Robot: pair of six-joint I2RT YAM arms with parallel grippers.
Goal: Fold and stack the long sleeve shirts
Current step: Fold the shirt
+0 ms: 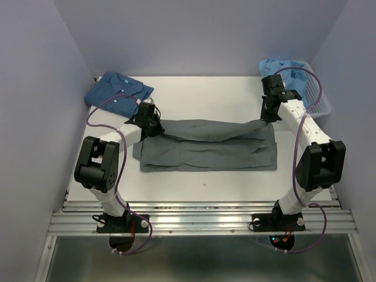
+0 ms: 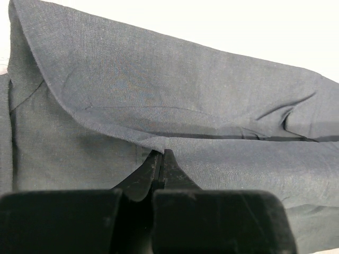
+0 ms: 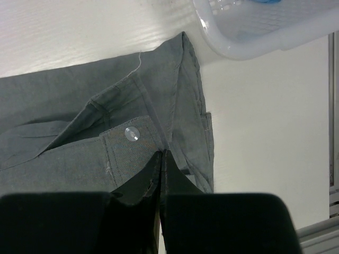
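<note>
Lying across the middle of the white table [image 1: 205, 88] in the top view, the grey shirt [image 1: 211, 155] is spread out long from left to right, with its far edge raised into a ridge between the two arms. The left gripper [image 1: 154, 126] meets that edge at the left end and the right gripper [image 1: 267, 117] meets it at the right end. A blue patterned shirt [image 1: 117, 91] sits folded at the far left corner of the table, apart from the grey one. A white basket [image 1: 320, 100] stands at the far right corner with light blue shirts [image 1: 288, 67] heaped in it.

In the left wrist view, the left gripper [image 2: 160, 156] has its fingers pressed together, pinching the lower edge of a turned-over fold of the grey shirt [image 2: 159, 90]. The cloth fills most of the frame, with bare table [image 2: 238, 26] beyond it.

In the right wrist view, the right gripper [image 3: 160, 156] has its fingers closed tight on a hemmed strip of the grey shirt [image 3: 79, 106], just beside a pale button [image 3: 132, 133]. The basket [image 3: 254, 32] lies past the shirt's corner, close to it, and the table [image 3: 265, 132] shows bare to the right.
</note>
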